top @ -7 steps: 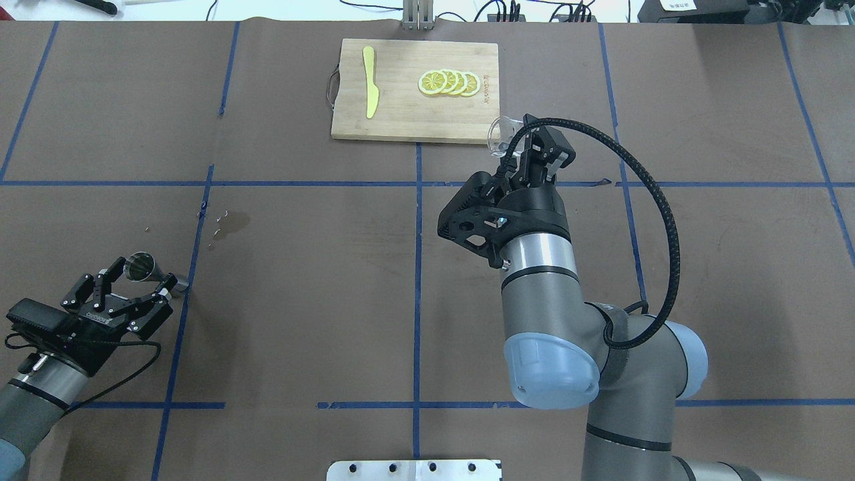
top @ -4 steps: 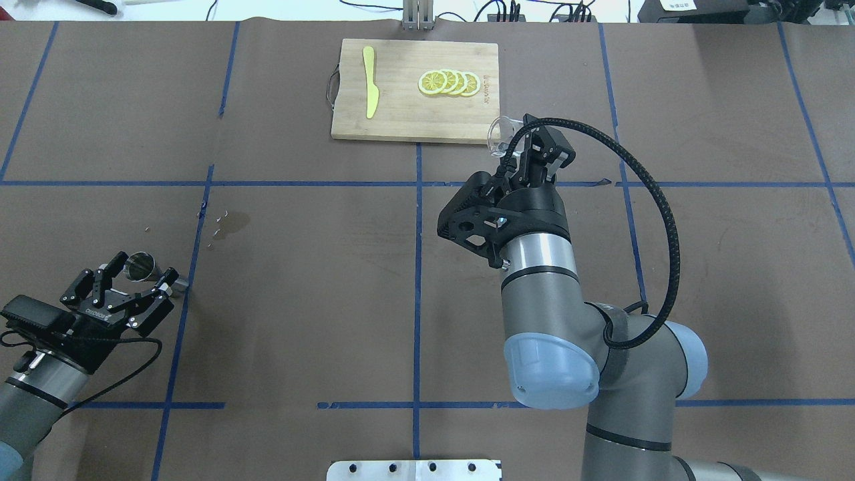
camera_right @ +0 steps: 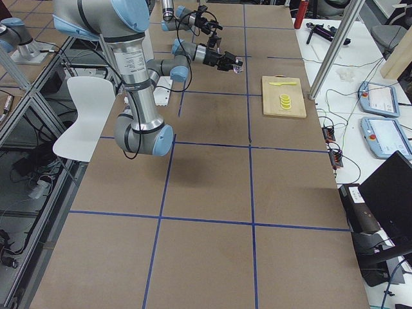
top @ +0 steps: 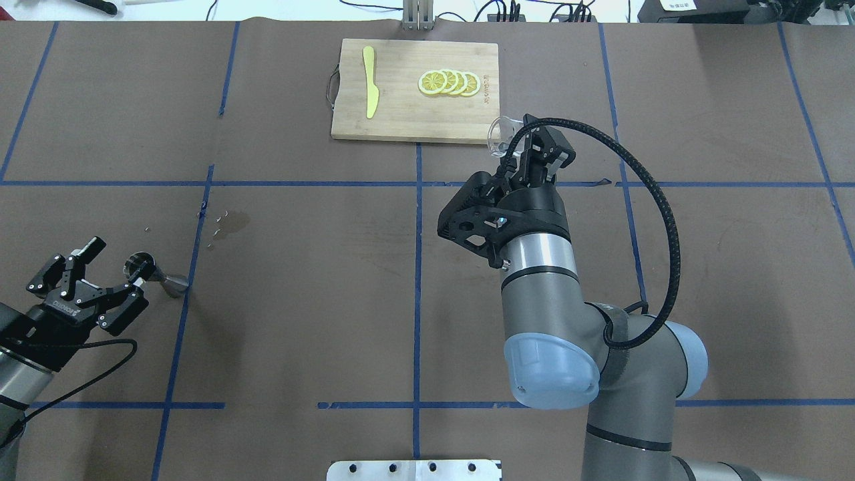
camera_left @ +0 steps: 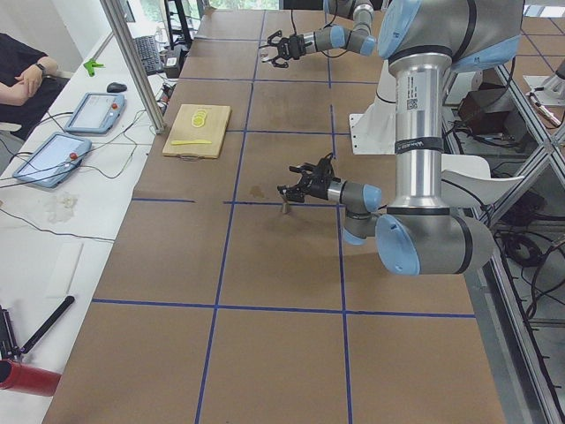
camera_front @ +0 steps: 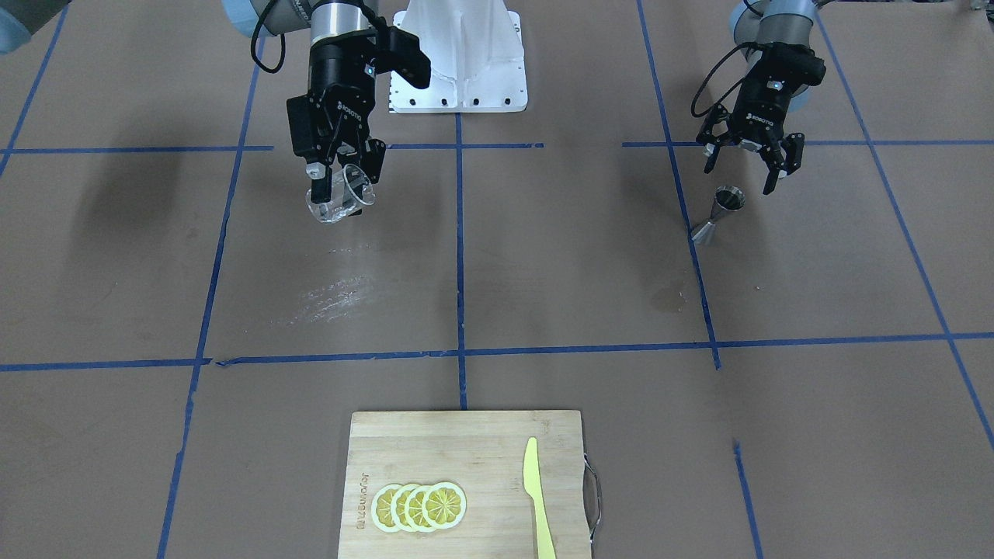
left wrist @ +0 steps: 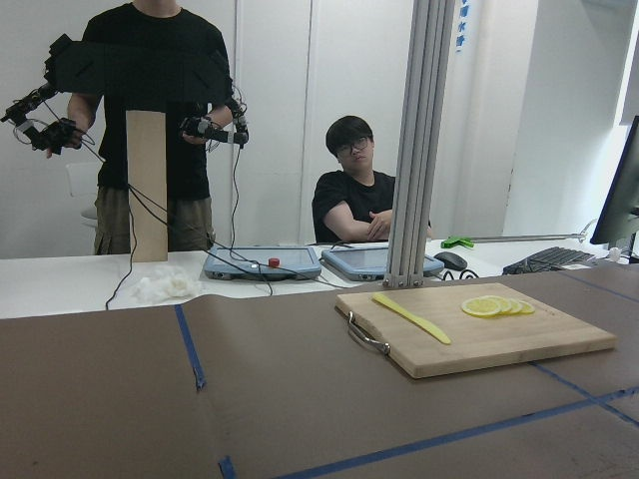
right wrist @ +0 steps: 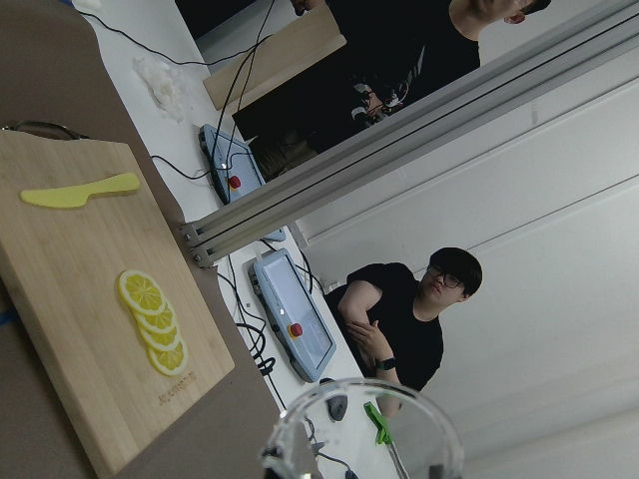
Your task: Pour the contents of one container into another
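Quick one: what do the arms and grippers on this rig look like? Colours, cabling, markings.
The right arm and left arm are silver-grey tubes with pale blue joint caps. The right gripper and left gripper are black two-finger linkage types with white lettering on the body. A thick braided black cable loops off the right wrist. A thin black cable runs from the left.

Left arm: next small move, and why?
Likely keep retracting the left gripper: it is open and has backed off the jigger, which stands upright on the table, while the right gripper holds the glass tilted in the air.
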`<action>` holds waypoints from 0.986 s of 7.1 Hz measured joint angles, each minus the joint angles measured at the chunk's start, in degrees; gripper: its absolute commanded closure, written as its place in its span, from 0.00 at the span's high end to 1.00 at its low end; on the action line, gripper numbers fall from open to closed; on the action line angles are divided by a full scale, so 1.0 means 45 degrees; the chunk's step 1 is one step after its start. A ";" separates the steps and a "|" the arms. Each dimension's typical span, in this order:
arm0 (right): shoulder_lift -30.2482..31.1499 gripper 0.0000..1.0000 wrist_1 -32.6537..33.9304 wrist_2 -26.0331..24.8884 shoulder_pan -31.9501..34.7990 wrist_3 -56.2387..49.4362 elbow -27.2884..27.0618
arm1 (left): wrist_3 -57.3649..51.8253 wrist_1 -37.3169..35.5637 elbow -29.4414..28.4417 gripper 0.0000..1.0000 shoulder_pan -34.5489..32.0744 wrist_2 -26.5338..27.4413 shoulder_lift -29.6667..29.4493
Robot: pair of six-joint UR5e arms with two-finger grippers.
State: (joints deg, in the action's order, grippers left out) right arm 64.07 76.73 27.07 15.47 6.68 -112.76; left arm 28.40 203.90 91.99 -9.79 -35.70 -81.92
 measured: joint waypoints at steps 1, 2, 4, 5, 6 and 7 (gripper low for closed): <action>0.0000 0.00 0.0000 0.0000 0.0000 0.0000 0.0000 | -0.0164 0.0140 0.0050 1.00 -0.0601 -0.0876 0.0181; 0.0000 0.00 0.0000 0.0000 0.0000 0.0000 0.0000 | -0.0228 0.0144 0.0078 1.00 -0.1554 -0.2253 0.0459; 0.0000 0.00 0.0000 -0.0001 -0.0011 0.0000 0.0000 | -0.0445 -0.0619 0.0051 1.00 -0.4707 -0.6740 0.0822; 0.0005 0.00 0.0000 0.0000 -0.0016 0.0001 0.0000 | -0.0527 -0.1441 -0.0007 1.00 -0.6471 -0.9138 0.0838; 0.0013 0.00 0.0000 0.0000 -0.0018 0.0000 0.0000 | -0.0571 -0.2102 -0.0063 1.00 -0.7703 -1.0613 0.0846; 0.0016 0.00 0.0000 0.0000 -0.0019 0.0001 0.0000 | -0.0705 -0.2952 -0.0083 1.00 -0.8743 -1.1817 0.0774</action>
State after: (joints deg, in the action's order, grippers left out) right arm 64.14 76.73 27.07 15.38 6.68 -112.76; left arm 25.22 190.62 91.62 -49.14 -88.88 -78.44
